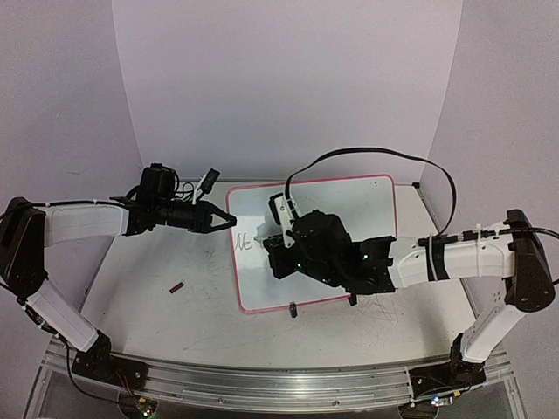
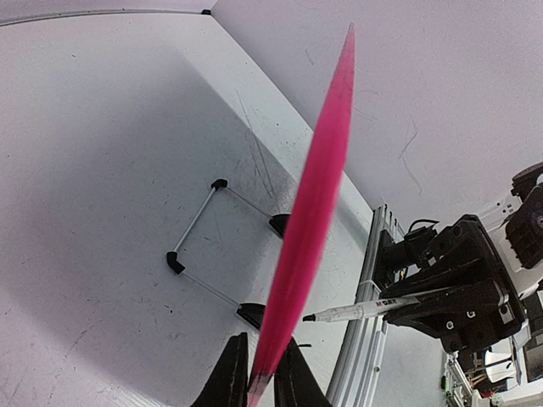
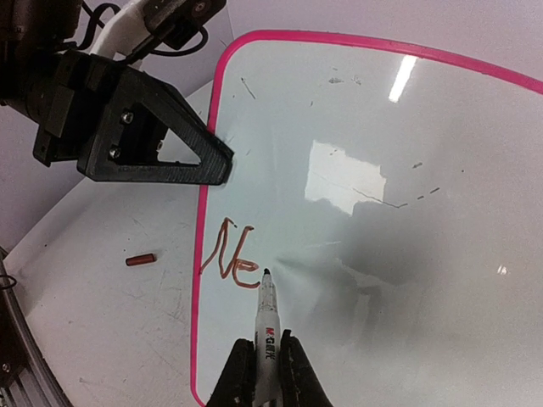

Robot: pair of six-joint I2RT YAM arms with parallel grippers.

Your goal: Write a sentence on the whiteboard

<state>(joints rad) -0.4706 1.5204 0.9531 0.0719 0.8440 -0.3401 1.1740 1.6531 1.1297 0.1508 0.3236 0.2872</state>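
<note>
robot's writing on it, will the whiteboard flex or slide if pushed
Probably stiff: the whiteboard shows a thin rim running straight edge-on. Likely light and apt to slide on the smooth table, though the left gripper pinching its rim should steady it.

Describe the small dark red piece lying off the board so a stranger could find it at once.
Start at the pink-rimmed whiteboard, then look at the tabletop off its left edge. There lies a short dark red cylinder, alone and touching nothing, the only coloured thing on that scuffed white surface.
</note>
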